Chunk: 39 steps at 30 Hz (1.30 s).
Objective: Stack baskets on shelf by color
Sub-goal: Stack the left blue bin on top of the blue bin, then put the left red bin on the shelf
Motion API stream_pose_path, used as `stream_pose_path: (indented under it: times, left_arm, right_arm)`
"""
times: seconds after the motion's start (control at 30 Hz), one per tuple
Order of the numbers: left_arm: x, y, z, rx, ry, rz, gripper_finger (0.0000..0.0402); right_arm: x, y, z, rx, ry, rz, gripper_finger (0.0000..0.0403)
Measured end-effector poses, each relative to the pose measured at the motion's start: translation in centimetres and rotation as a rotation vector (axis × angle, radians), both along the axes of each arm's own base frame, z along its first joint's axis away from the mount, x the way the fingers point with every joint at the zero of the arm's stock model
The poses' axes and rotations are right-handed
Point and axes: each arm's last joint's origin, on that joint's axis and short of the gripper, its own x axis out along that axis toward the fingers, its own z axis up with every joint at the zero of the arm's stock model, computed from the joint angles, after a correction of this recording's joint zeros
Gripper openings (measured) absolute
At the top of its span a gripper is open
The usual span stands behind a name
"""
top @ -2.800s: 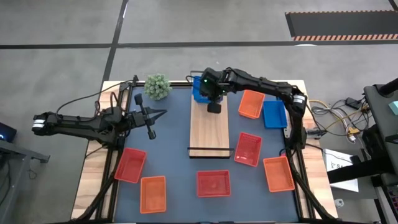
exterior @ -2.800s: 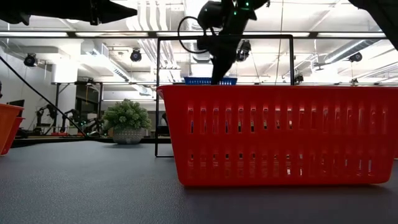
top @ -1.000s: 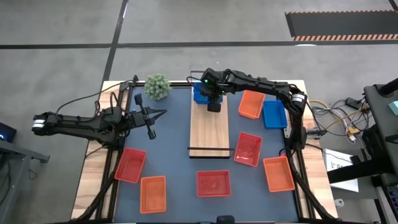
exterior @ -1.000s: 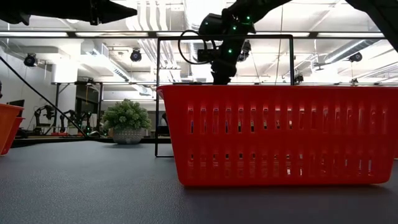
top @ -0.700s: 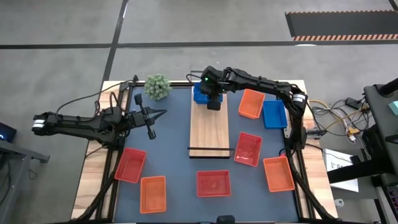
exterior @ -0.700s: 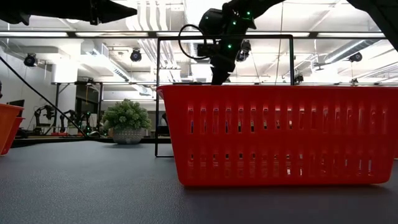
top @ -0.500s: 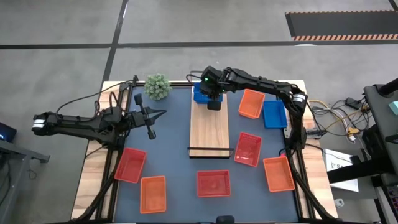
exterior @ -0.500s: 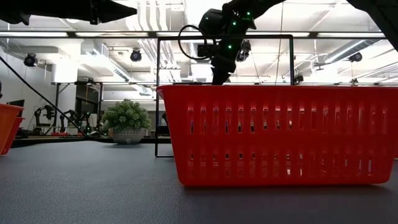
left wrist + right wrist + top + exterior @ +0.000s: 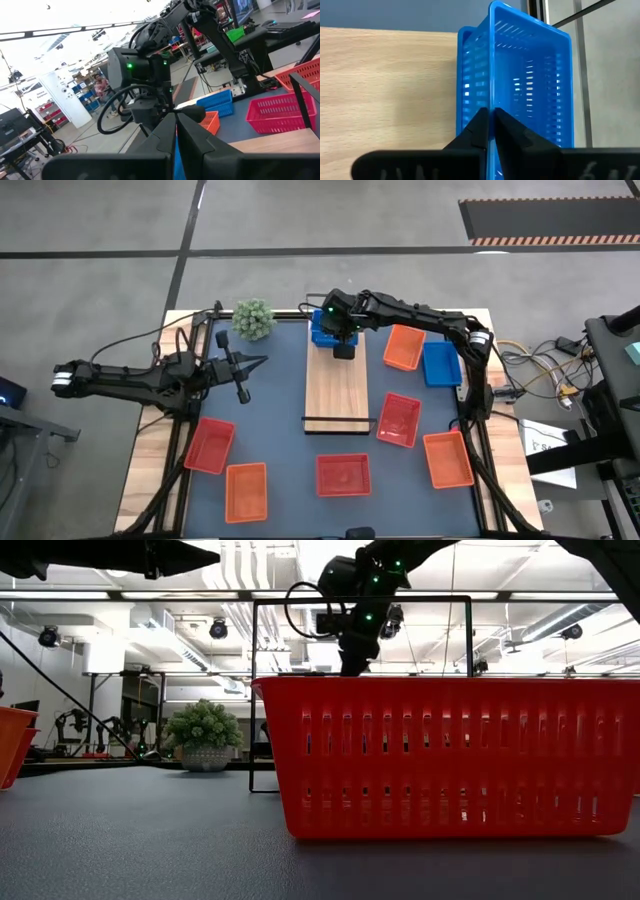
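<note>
Watching the right gripper (image 9: 491, 131): its fingers, half open a second ago, now pinch the long wall of the blue perforated plastic basket (image 9: 520, 85) on the light-wood shelf plank's (image 9: 337, 385) far end. Left gripper (image 9: 262, 362) unchanged, closed, off the shelf's left.

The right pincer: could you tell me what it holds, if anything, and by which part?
The right pincer is shut on the blue basket, pinching one side wall at its rim.
</note>
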Motion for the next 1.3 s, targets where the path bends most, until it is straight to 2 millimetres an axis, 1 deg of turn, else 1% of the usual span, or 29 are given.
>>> stream_pose_path:
  times: [0.2, 0.27, 0.53, 0.67, 0.77, 0.83, 0.9, 1.03, 1.1, 1.17, 1.23, 1.3]
  left_arm:
    - [0.0, 0.0, 0.0, 0.0, 0.0, 0.0, 0.0]
    - [0.0, 0.0, 0.0, 0.0, 0.0, 0.0, 0.0]
    - [0.0, 0.0, 0.0, 0.0, 0.0, 0.0, 0.0]
    - [0.0, 0.0, 0.0, 0.0, 0.002, 0.0, 0.0]
    - [0.1, 0.0, -0.1, 0.0, 0.007, 0.0, 0.0]
    - [0.1, 0.0, -0.1, 0.0, 0.01, 0.0, 0.0]
    - [0.1, 0.0, -0.1, -0.001, 0.008, -0.001, 0.0]
    - [0.1, -0.1, 0.0, -0.039, -0.007, -0.012, 0.0]
    - [0.1, -0.2, 0.2, -0.102, -0.036, -0.039, 0.0]
    - [0.2, -0.4, 0.2, -0.167, -0.055, -0.079, 0.0]
    - [0.2, -0.7, 0.2, -0.235, -0.069, -0.128, 0.0]
    - [0.3, -1.0, 0.0, -0.305, -0.076, -0.168, 0.0]
  right_arm:
    - [-0.1, 0.1, -0.7, 0.006, 0.022, 0.005, 0.0014]
    - [-0.2, 0.1, -0.7, 0.007, 0.023, 0.005, 0.002]
    - [-0.2, 0.1, -0.7, 0.012, 0.019, -0.007, 0.0084]
    - [-0.6, 0.3, 0.0, 0.022, 0.002, -0.035, 0.0107]
    - [-1.1, 0.9, 1.0, 0.033, -0.005, -0.05, 0.0109]
    - [-1.4, 2.0, 1.8, 0.058, -0.014, -0.052, 0.01]
    - [-1.8, 3.8, 2.5, 0.09, -0.037, -0.022, 0.0085]
    - [-2.8, 8.5, 3.3, 0.065, -0.1, 0.061, 0.0047]
    - [-3.8, 10.6, 3.6, 0.014, -0.142, 0.074, 0.0028]
    - [-5.1, 12.4, 4.0, -0.037, -0.222, 0.084, 0.0014]
    - [-6.6, 13.8, 4.3, -0.062, -0.318, 0.11, 0.0011]
    - [-7.9, 14.8, 4.2, -0.073, -0.419, 0.139, 0.0009]
